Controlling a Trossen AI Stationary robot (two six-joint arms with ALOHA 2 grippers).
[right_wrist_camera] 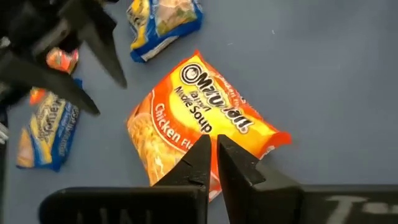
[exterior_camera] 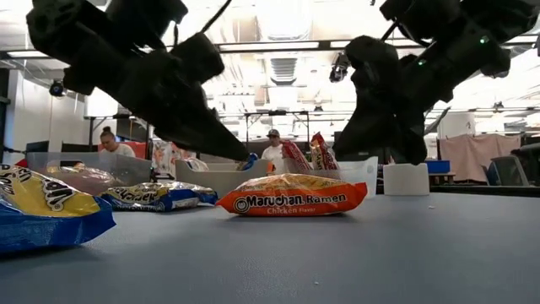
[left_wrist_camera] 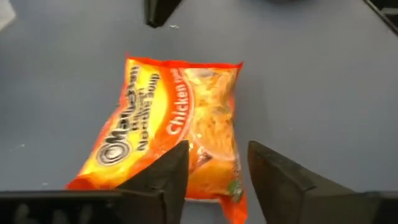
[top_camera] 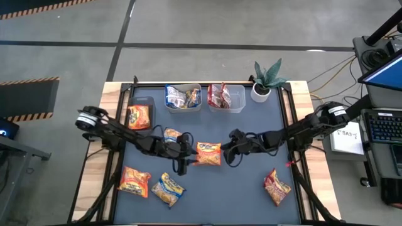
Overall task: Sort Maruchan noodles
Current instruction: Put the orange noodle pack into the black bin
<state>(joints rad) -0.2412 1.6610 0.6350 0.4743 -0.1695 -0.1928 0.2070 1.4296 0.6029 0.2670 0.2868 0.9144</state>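
Observation:
An orange-yellow Maruchan packet (top_camera: 208, 153) (exterior_camera: 294, 196) lies flat on the mat at mid-table, between both grippers. My left gripper (top_camera: 184, 157) (left_wrist_camera: 217, 152) is open and hovers over the packet's (left_wrist_camera: 168, 112) left end. My right gripper (top_camera: 231, 152) (right_wrist_camera: 212, 142) is shut and stands just above the packet's (right_wrist_camera: 205, 115) right end. Loose on the mat are a blue-and-yellow packet (top_camera: 171, 134), an orange one (top_camera: 135, 181), another blue-and-yellow one (top_camera: 167, 188) and a red one (top_camera: 276, 186).
Three clear tubs stand along the far edge: one (top_camera: 139, 115) with an orange packet, one (top_camera: 183, 97) with blue packets, one (top_camera: 226, 97) with red packets. A potted plant (top_camera: 267, 78) sits at the far right corner. People show in the room beyond the table.

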